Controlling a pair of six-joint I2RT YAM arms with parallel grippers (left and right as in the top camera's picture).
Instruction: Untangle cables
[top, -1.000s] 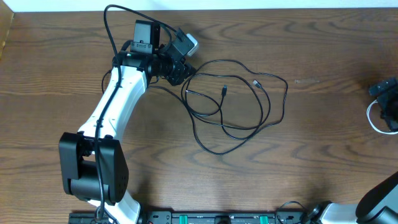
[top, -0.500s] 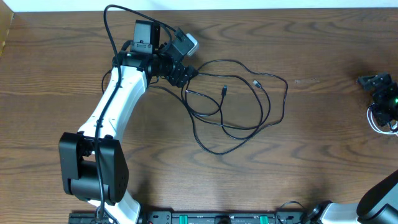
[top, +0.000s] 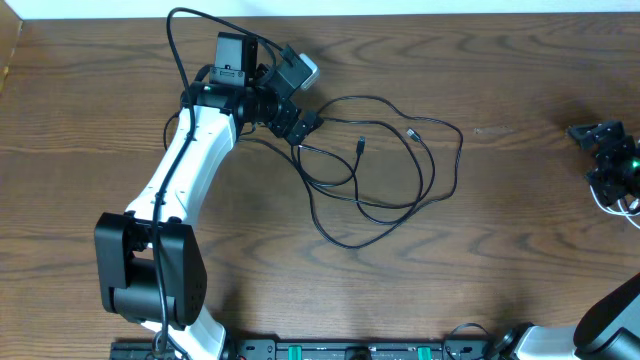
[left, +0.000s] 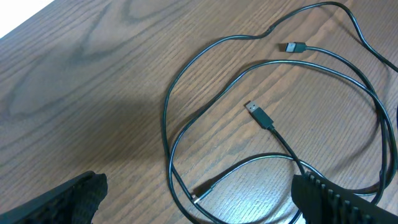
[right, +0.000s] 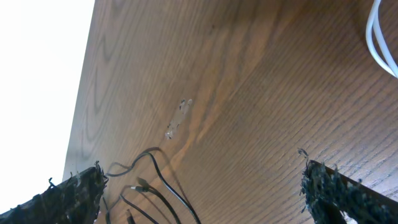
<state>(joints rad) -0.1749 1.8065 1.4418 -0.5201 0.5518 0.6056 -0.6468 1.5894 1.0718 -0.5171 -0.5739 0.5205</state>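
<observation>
Thin black cables (top: 385, 165) lie in loose overlapping loops on the middle of the wooden table, with small plugs (top: 361, 143) inside the loops. My left gripper (top: 302, 128) is open at their upper left edge. In the left wrist view a black cable (left: 186, 130) and a plug end (left: 202, 193) lie on the wood between the wide-apart fingers (left: 336, 199), touched by neither. A white cable (top: 603, 200) curls at the far right, partly under my right gripper (top: 590, 150). That gripper (right: 205, 199) is open and holds nothing; the white cable (right: 379, 37) shows behind it.
The left arm's white link (top: 190, 170) and black base (top: 150, 265) occupy the left of the table, with its own thicker cord (top: 180, 40) arching above. Bare wood (top: 520, 250) lies between the black loops and the right gripper.
My left gripper has opened wide at the edge of the black loops. My right gripper has moved left and up from the table's right edge.
</observation>
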